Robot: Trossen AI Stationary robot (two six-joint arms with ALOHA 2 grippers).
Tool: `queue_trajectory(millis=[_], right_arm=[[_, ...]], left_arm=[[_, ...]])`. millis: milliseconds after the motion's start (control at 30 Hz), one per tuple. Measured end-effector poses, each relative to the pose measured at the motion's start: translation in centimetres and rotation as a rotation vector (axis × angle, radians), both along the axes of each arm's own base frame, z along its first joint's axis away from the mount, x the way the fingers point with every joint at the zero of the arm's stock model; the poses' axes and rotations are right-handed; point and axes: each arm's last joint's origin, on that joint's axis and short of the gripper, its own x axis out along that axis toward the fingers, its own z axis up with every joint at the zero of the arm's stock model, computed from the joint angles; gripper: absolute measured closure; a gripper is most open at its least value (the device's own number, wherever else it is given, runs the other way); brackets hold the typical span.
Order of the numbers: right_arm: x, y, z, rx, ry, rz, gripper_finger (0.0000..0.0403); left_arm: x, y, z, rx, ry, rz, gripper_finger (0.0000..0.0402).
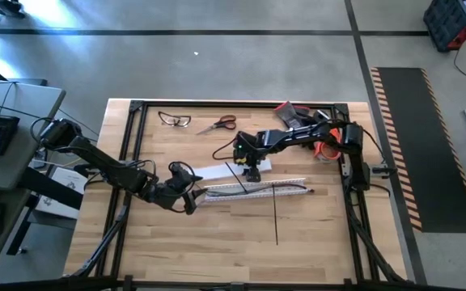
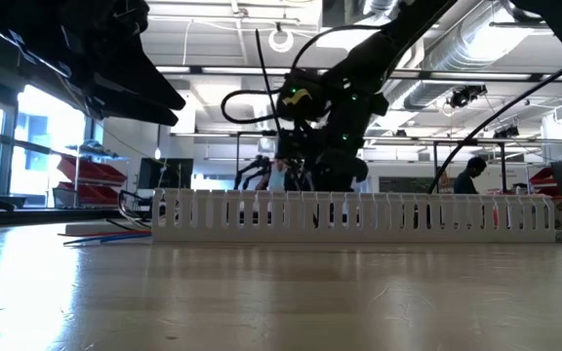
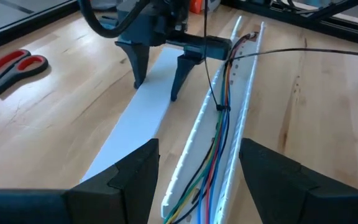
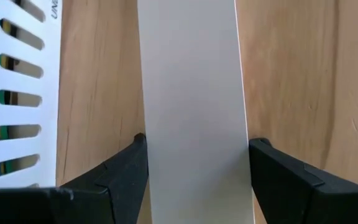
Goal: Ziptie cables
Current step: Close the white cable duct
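Note:
The cables (image 3: 219,134), several thin green, blue, red and yellow wires, lie along the inside of the white slotted channel (image 3: 244,106) (image 1: 290,184). A dark ziptie (image 3: 221,107) is looped around them. One thin dark strip (image 1: 276,218) runs from there toward the near edge, and another (image 3: 205,31) rises steeply. My left gripper (image 3: 197,180) (image 1: 191,196) is open at the channel's left end, with a finger on each side, clear of it. My right gripper (image 4: 197,174) (image 1: 252,172) is partly shut on a flat white strip (image 4: 191,74) lying beside the channel. My right gripper comes from above with its two fingers (image 4: 126,174) at the flat white strip's long edges (image 4: 143,143), across its width. The strip lies flat on the table. The fingers touch it.
Red-handled scissors (image 1: 219,124) and clear glasses (image 1: 175,120) lie near the far edge. Orange and red items (image 1: 322,149) sit by the right arm's base. A black frame (image 1: 132,145) borders the wooden table. Bare wood lies on the channel's near side.

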Motion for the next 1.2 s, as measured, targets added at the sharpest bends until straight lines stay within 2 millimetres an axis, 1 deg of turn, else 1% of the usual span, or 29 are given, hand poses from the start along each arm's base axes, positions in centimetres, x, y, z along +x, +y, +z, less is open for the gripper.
queue_trajectory(millis=[67, 200, 333, 400, 467, 533, 600, 667, 733, 800, 900, 967, 1100, 1200], right_arm=[[0.3, -0.1, 0.3, -0.013, -0.008, 0.019, 0.0166], [0.7, 0.0, 1.7, -0.009, -0.049, 0.054, 0.0159], [0.9, 0.0, 3.6, -0.012, -0.126, 0.096, 0.0123], [1.0, -0.1, 3.8, 0.037, -0.157, 0.116, 0.0101], [1.2, 0.0, 3.5, 0.101, -0.195, 0.151, 0.0081], [2.0, 0.3, 3.4, 0.108, -0.273, 0.195, 0.0064], [3.0, 0.9, 2.9, 0.061, -0.337, 0.237, 0.0054], [3.9, 1.3, 1.8, 0.003, -0.382, 0.255, 0.0051], [4.5, 1.5, 0.9, -0.018, -0.421, 0.27, 0.005], [5.0, 1.6, 0.7, -0.043, -0.454, 0.267, 0.005], [5.0, 1.4, -0.2, -0.048, -0.416, 0.213, 0.0056], [4.8, 0.9, -0.4, -0.056, -0.396, 0.188, 0.0067], [4.1, -0.3, -0.9, -0.008, -0.312, 0.111, 0.0092], [3.6, -1.4, -1.1, -0.011, -0.264, 0.026, 0.0106]], left_arm=[[0.0, 0.0, 0.0, -0.001, 0.0, -0.002, 0.0198], [0.0, 0.0, 0.0, -0.008, -0.005, 0.001, 0.0198], [0.0, 0.0, 0.1, -0.01, -0.009, 0.001, 0.0198], [0.0, -0.1, 0.1, -0.01, -0.008, 0.0, 0.0198], [0.0, 0.0, 0.0, -0.01, -0.005, -0.001, 0.0198], [0.0, -0.1, 0.0, -0.011, 0.002, -0.007, 0.0198], [0.0, -0.1, 0.0, -0.013, 0.002, -0.01, 0.0198], [0.0, -0.1, -0.1, -0.012, 0.011, -0.013, 0.0198], [0.0, -0.1, 0.0, -0.013, 0.008, -0.013, 0.0198], [0.0, -0.1, 0.0, -0.014, 0.008, -0.013, 0.0198], [0.0, -0.1, 0.0, -0.015, 0.007, -0.015, 0.0198], [0.0, -0.1, 0.0, -0.015, 0.008, -0.015, 0.0198], [0.0, 0.0, 0.0, -0.014, 0.005, -0.009, 0.0198], [0.0, 0.0, 0.0, -0.015, 0.004, -0.009, 0.0198]])
